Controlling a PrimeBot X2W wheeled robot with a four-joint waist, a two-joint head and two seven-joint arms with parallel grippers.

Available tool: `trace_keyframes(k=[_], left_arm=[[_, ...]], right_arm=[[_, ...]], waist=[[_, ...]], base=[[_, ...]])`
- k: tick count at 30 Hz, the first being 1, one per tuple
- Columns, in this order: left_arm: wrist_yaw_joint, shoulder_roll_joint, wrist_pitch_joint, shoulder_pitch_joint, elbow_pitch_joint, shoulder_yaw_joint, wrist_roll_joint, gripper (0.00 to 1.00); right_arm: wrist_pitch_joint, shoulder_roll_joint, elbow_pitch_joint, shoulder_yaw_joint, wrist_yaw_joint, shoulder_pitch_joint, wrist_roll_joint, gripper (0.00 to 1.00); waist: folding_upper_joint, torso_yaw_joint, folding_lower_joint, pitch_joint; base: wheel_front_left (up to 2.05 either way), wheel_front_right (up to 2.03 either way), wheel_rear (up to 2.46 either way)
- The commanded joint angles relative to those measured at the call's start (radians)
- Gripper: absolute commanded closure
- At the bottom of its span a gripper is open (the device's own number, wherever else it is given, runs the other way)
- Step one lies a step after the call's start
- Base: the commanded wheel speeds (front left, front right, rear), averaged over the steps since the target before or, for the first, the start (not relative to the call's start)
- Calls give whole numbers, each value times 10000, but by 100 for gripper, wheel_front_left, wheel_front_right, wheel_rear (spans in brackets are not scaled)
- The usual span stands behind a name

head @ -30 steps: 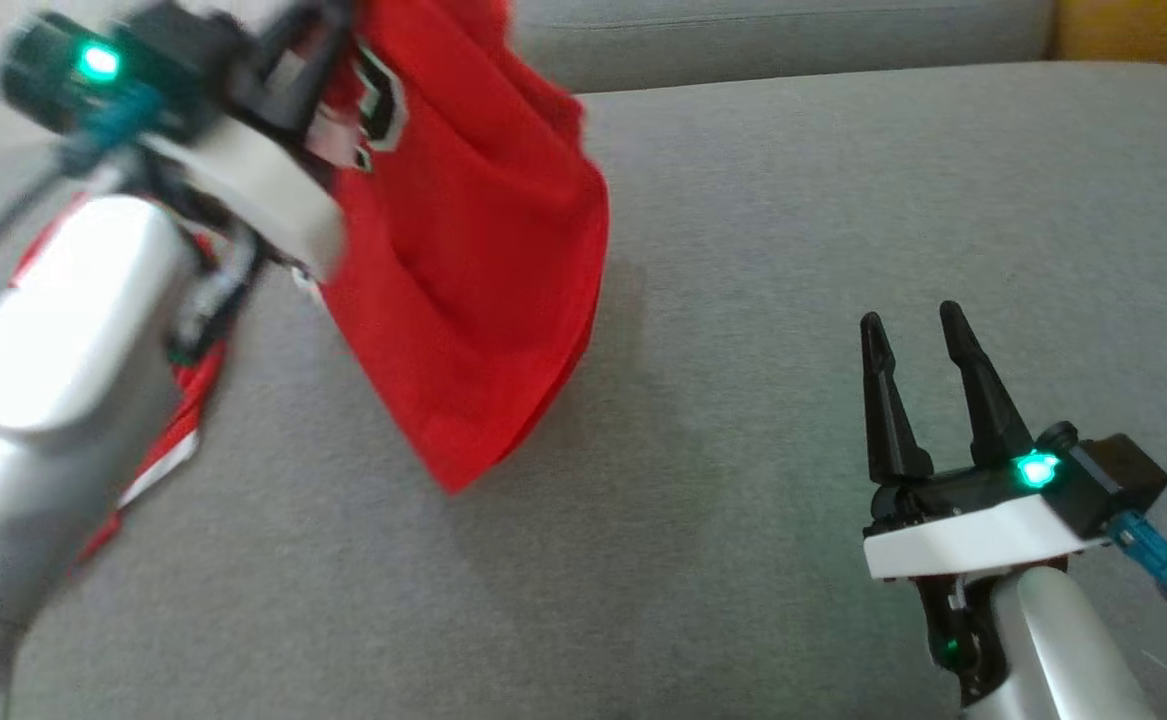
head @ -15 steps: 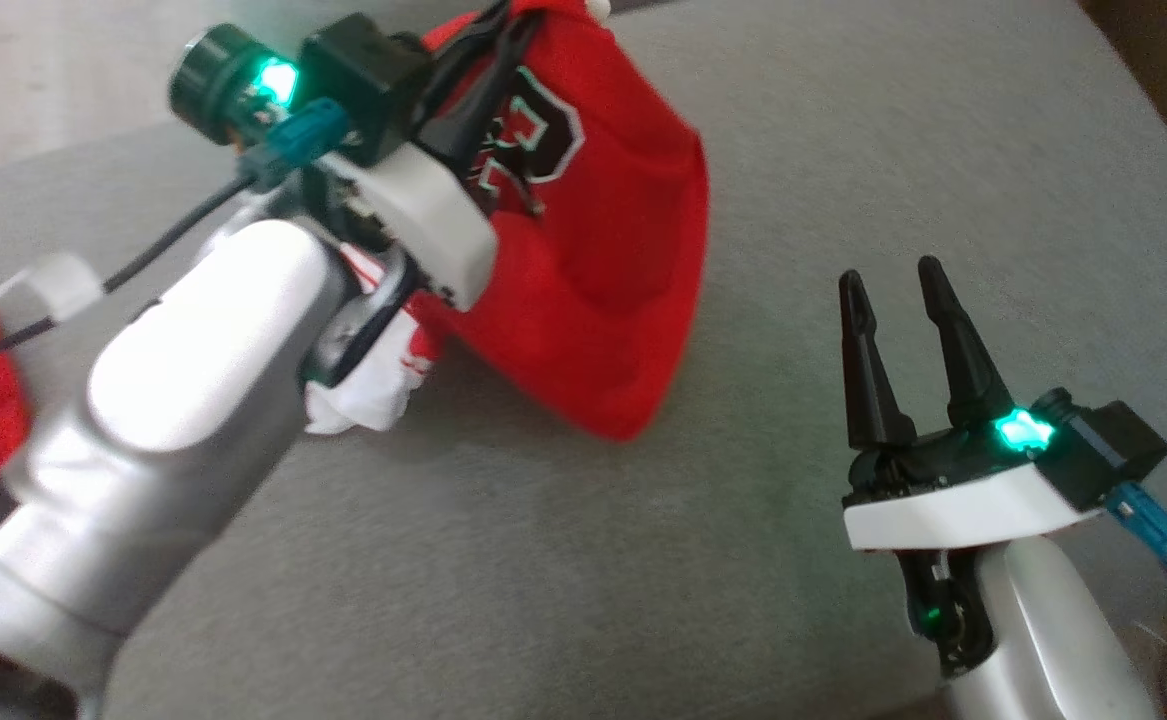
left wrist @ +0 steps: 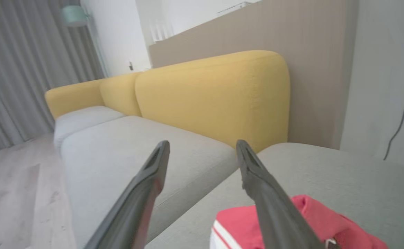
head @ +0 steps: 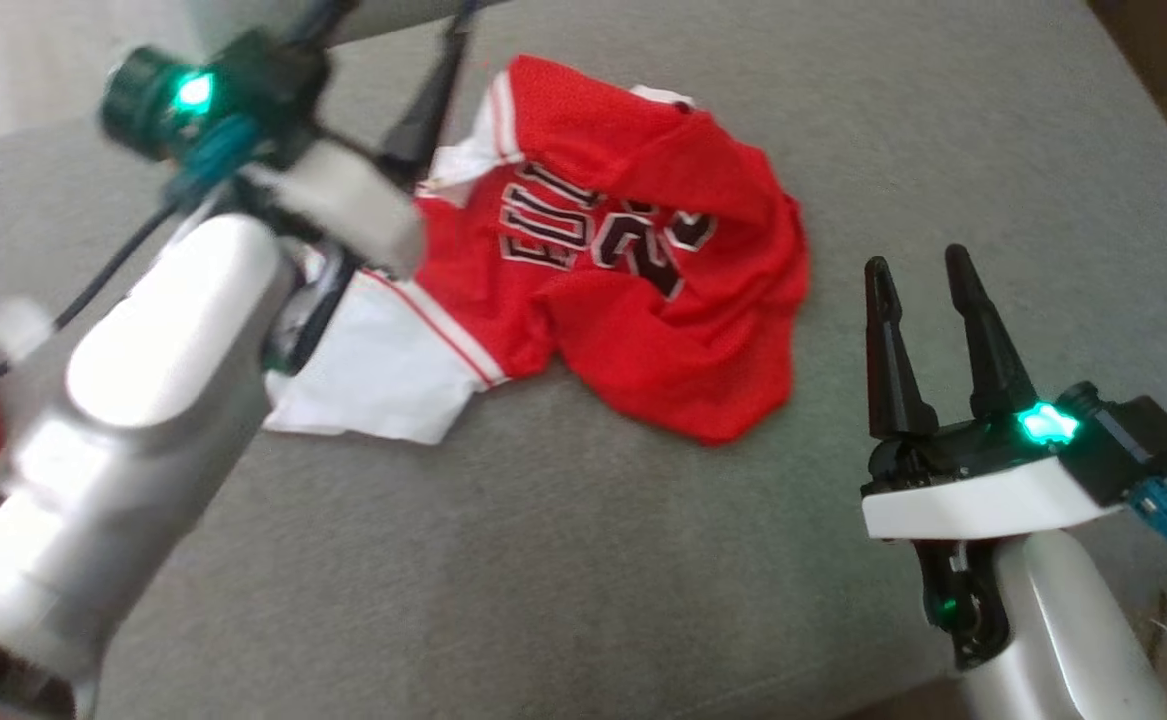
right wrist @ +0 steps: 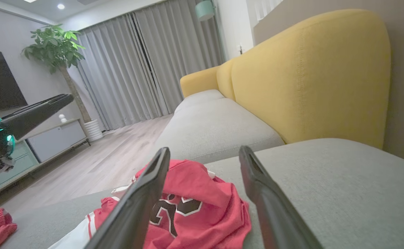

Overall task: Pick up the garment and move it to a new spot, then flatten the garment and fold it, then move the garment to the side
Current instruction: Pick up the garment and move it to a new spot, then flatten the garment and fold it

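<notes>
Red, seemingly mesh jersey (head: 663,350) lies crumpled.

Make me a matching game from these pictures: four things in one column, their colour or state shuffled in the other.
1 jersey
2 sofa back
3 right pincer
4 plant

a yellow
b open, holding nothing
c green
d red, crumpled

Pairs: 1-d, 2-a, 3-b, 4-c
</notes>
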Motion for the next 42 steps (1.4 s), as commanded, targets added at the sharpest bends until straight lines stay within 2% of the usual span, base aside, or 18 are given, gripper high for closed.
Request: trace_keyframes(k=[1,7,8,13,18,22,25,32,35,42], left_arm=[[102,498,-315,-23,-167,568,-123,0],[279,1060,-1452,1570,-482,858,-379,0],[417,1162,-1672,2232,-741,984,-445,0],[738,1190,-1853,3667,-1393,1362,-525,0],[1085,770,-1874,5479,-2417,2200,-128,0],[1187,153,-1876,6748,-3064,3007,405,0],[1017,-285,-1876,7350,-3396,3566,833,0],[231,-886,-1877,7684,-3396,4223,1675,0],[-5,-1132,-1877,7668,-3300,4483,1878,0],[-562,-1687,-1878,7676,-2988,4896,2301,0]], right_arm=[[-93,-43,-332,126,-7,-62,-130,0],[-93,-43,-205,-74,-7,234,-521,0],[-93,-43,-148,-146,-7,359,-650,0],[-93,-43,-36,-289,-7,566,-846,0],[-93,-43,105,-474,-7,824,-926,0],[-93,-43,158,-514,-7,1021,-961,0],[-93,-43,163,-593,-7,1096,-969,0],[-93,-43,465,-570,-7,1048,-1274,0],[89,-43,1180,-624,-7,956,-1617,0],[1414,-43,3034,-872,-7,477,-2780,0]], waist=[[0,465,-1,-225],[0,1490,-1,-621],[0,1818,-1,-767],[0,2350,-1,-1031],[0,2815,-1,-1336],[0,3000,-1,-1471],[0,3123,-1,-1461],[0,3382,-1,-1214],[0,3462,-1,-1076],[0,3651,-1,-857]], base=[[0,0,0],[0,0,0],[0,0,0],[0,0,0],[0,0,0],[0,0,0],[0,0,0],[0,0,0],[0,0,0],[0,0,0]])
